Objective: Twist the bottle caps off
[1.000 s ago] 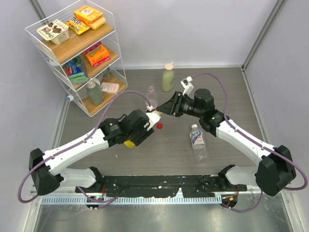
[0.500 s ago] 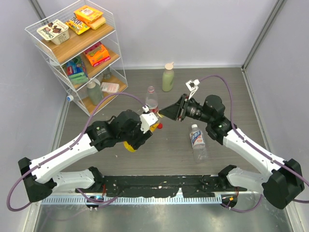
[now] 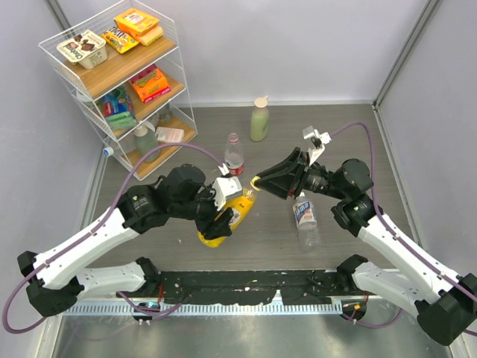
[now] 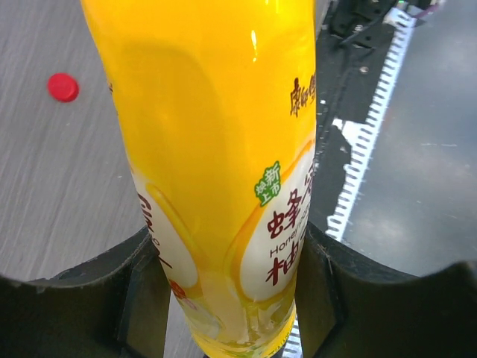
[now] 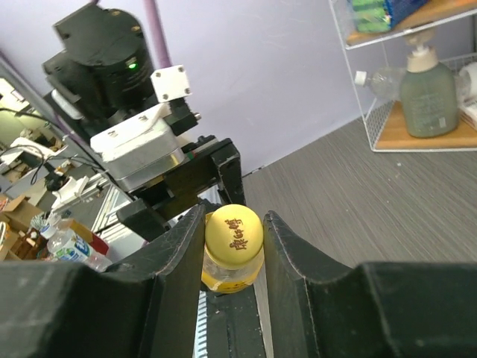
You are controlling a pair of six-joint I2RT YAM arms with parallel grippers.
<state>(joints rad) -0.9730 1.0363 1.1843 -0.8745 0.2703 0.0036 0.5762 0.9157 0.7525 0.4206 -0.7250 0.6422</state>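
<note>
Yellow round plastic screw cap (image 5: 234,233) sits on the neck of the clear plastic bottle of yellow drink (image 4: 216,149). Your left end effector (image 4: 227,272) grips that bottle around its body, tilted above the grey worktop (image 4: 45,186). Your right end effector (image 5: 234,224) is closed on the cap, a finger on each side. You see a small red round cap (image 4: 63,87) lying loose on the worktop.

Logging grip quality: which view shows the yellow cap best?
Right wrist: the yellow cap sits large and central within the right tool. Top external shows only a speck; left wrist shows only the yellow bottle body.
</note>
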